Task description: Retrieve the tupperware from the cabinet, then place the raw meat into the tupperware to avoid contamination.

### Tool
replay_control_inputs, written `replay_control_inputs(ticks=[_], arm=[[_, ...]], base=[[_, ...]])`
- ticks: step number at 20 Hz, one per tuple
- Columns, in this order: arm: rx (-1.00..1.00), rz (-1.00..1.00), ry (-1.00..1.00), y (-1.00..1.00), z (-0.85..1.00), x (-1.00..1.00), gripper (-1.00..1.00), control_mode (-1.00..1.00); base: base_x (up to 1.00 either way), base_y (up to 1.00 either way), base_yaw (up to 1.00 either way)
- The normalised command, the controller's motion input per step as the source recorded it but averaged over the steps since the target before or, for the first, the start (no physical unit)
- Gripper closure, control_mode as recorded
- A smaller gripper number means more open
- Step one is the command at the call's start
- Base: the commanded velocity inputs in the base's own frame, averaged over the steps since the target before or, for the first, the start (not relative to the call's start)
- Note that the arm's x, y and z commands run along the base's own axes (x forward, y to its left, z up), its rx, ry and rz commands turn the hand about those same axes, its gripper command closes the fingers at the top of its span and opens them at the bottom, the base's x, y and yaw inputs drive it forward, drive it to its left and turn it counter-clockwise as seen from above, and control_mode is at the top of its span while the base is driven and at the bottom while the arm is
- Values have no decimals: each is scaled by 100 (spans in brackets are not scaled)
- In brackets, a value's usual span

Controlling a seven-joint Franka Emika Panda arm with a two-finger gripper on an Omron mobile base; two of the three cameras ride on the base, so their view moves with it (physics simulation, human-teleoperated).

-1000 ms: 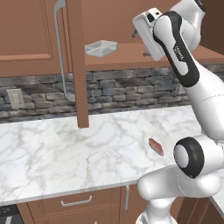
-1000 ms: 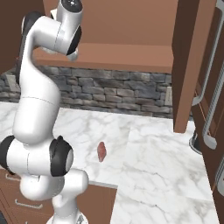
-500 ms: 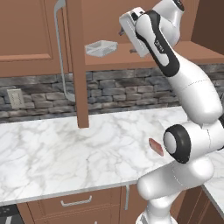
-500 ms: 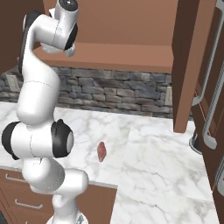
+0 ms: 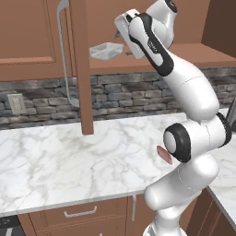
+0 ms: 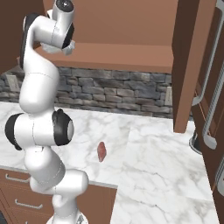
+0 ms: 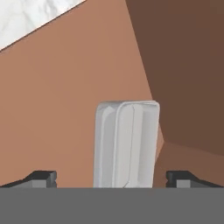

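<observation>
The tupperware [image 7: 127, 144], a shallow whitish-clear container, lies on the shelf of the open cabinet [image 5: 184, 53]. In the hand view it sits just ahead of my gripper [image 7: 116, 178], between the lines of the two spread fingertips [image 7: 41, 178]. The jaws stand open with nothing in them. In the left base view the tupperware [image 5: 107, 50] rests at the shelf's front left, and my hand [image 5: 126, 28] hovers just to its right, slightly higher. The raw meat [image 6: 102, 151], a small red-pink slab, lies on the marble counter [image 6: 153, 166] near the arm's base. In the left base view the arm's joint is right beside the raw meat [image 5: 163, 154].
An open cabinet door [image 5: 83, 69] hangs edge-on left of the tupperware, with a long silver handle [image 5: 62, 55] beside it. Another open door [image 6: 188, 65] stands at the right. A wall outlet [image 5: 16, 103] sits in the stone backsplash. Drawers [image 5: 80, 213] run below the counter.
The arm has swung left along the shelf, bringing the hand closer to the tupperware. The jaws have stayed open. The meat and tupperware have not moved.
</observation>
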Motion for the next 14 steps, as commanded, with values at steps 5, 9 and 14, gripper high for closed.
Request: replay_control_inputs(ticks=[5, 9, 14], arm=[[-4, -2, 0, 7, -9, 15, -100, -100], [-2, -1, 0, 0, -4, 8, -100, -100], [-1, 0, -1, 3, -4, 6, -100, -100]], base=[[0, 0, 0], [0, 0, 0], [0, 0, 0]])
